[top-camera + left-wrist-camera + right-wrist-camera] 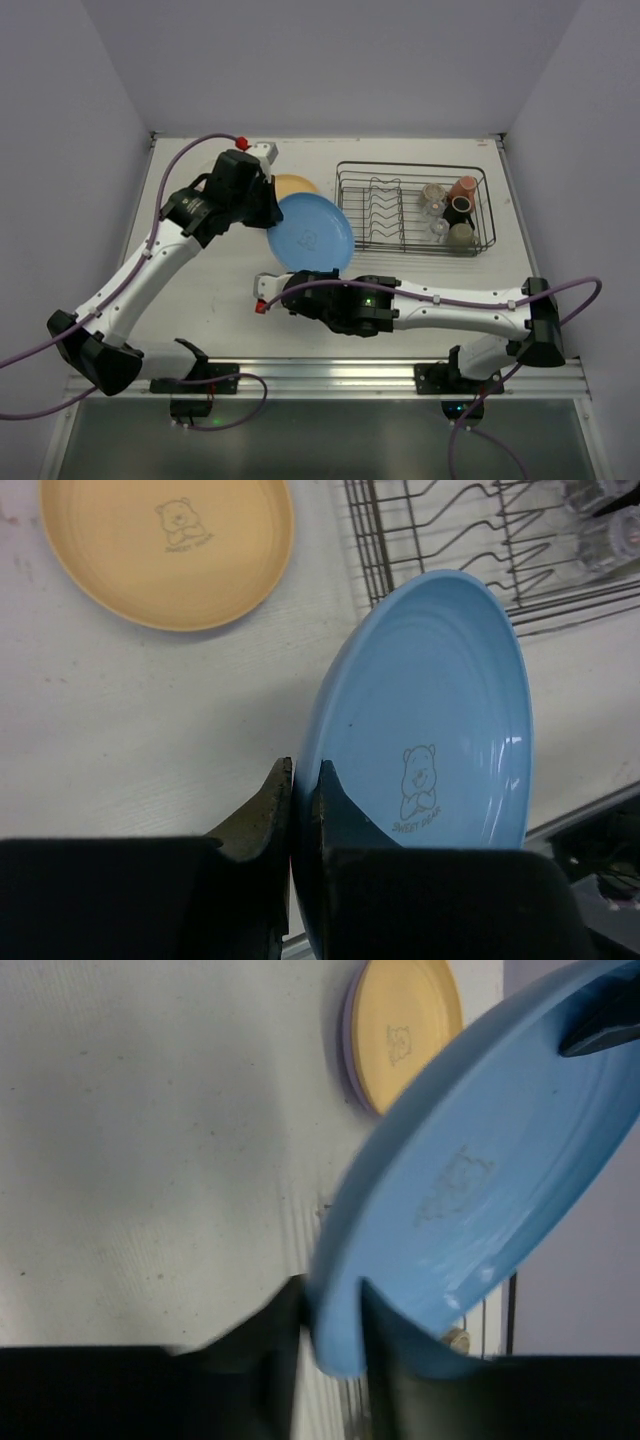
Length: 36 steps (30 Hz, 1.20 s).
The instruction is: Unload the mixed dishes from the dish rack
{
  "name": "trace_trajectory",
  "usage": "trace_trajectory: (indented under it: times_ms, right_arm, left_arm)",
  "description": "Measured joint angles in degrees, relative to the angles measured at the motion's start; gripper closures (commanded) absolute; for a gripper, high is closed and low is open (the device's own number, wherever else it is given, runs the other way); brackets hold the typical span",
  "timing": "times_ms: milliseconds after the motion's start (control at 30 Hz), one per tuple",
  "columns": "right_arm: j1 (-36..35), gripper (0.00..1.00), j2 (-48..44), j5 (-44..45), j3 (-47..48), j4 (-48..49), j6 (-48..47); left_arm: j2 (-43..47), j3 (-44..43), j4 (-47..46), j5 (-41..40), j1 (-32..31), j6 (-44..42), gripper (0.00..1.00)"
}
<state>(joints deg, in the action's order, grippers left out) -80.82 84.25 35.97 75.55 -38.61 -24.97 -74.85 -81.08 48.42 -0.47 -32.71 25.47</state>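
Black right gripper [330, 1305]: opening around the near rim of the blue plate [312, 232].
Blue plate: held tilted above the table's [220, 300] middle (bear print visible).
Left gripper [305, 780]: closed on its left rim.
Tan plate [292, 184]: laid flat toward the far edge.
Dish rack [414, 165]: far right corner, mugs [461, 210] and glasses [433, 193] seen inside.

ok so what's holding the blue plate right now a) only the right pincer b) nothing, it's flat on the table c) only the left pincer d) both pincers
c: the left pincer and the right pincer each have a finger on either side of the rim of the blue plate, but only the left one is closed on it; the right one is opening.
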Motion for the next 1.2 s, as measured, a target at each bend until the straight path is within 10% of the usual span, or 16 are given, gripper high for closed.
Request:
trace_trajectory:
  times_ms: [33, 267, 633, 1200]
  right_arm:
    - [0.15, 0.02, 0.00, 0.61, -0.09, 0.55, -0.15]
    - [3.04, 0.01, -5.05, 3.65, -3.41, 6.71, -1.09]
    - [6.64, 0.01, -36.85, 7.08, -15.34, 18.73, 10.95]
    - [6.64, 0.01, -50.99, -0.15, -20.85, 19.65, 24.68]
  left_arm:
    - [0.13, 0.00, -0.15, -0.50, 0.00, 0.39, 1.00]
    - [0.26, 1.42, -1.49, -5.55, 1.81, 1.16, 1.00]
    - [4.44, 17.79, -21.64, -4.59, 18.69, 16.98, 1.00]
    - [-16.79, 24.11, -49.92, -7.19, 21.51, 25.83, 0.99]
